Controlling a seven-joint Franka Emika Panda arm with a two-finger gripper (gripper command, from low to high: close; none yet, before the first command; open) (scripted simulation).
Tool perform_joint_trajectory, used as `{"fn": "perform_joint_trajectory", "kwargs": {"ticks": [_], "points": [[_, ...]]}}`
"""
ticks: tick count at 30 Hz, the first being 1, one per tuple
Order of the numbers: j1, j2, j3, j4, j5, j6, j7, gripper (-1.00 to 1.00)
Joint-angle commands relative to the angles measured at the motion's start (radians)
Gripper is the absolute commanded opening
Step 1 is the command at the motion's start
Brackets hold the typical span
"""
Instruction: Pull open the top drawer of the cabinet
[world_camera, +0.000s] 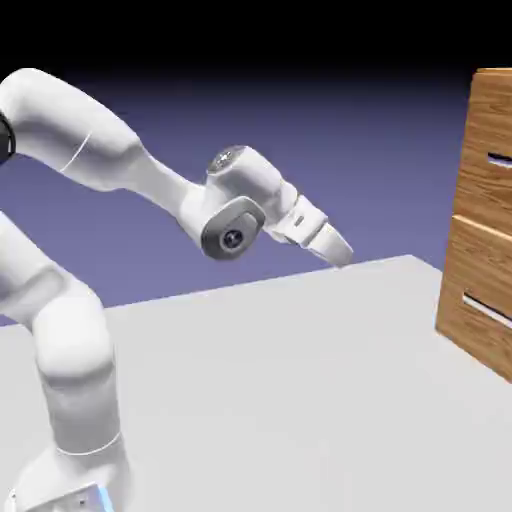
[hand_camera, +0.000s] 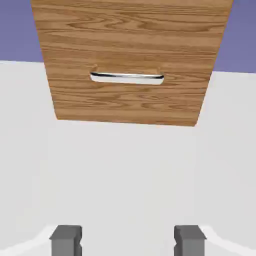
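Exterior view, arm: I found the gripper (world_camera: 338, 250) hanging above the middle of the table (world_camera: 300, 380), well apart from the cabinet (world_camera: 480, 220), pointing down and toward it.
Exterior view, cabinet: it stood at the table's right edge; the top drawer (world_camera: 490, 150) sat flush, its handle (world_camera: 499, 160) only partly in frame, with the lower drawer (world_camera: 480, 300) beneath it.
Exterior view, pincer: I could not read the finger spacing from this side.
Hand view, pincer: both fingertips (hand_camera: 66, 240) stood wide apart with nothing between them, so I logged it as spread and empty.
Hand view, target: only one drawer front (hand_camera: 130, 55) with one bar handle (hand_camera: 127, 77) showed; I judged it the lower one, since the hand sat low.
Recommendation: I judged the approach barely begun; raise the hand to the upper handle's height, level the fingers to straddle the bar, confirm the correct drawer before closing, then pull straight back.
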Motion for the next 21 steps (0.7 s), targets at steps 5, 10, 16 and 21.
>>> {"fn": "perform_joint_trajectory", "kwargs": {"ticks": [5, 10, 16, 21], "points": [[-0.03, 0.11, 0.043, 0.155, -0.218, 0.001, -0.204, 0.0], [-0.059, 0.219, 0.085, 0.31, -0.435, 0.002, -0.407, 0.0], [-0.094, 0.35, 0.136, 0.496, -0.696, 0.003, -0.651, 0.0], [-0.124, 0.46, 0.179, 0.652, -0.913, 0.004, -0.855, 0.0]]}}
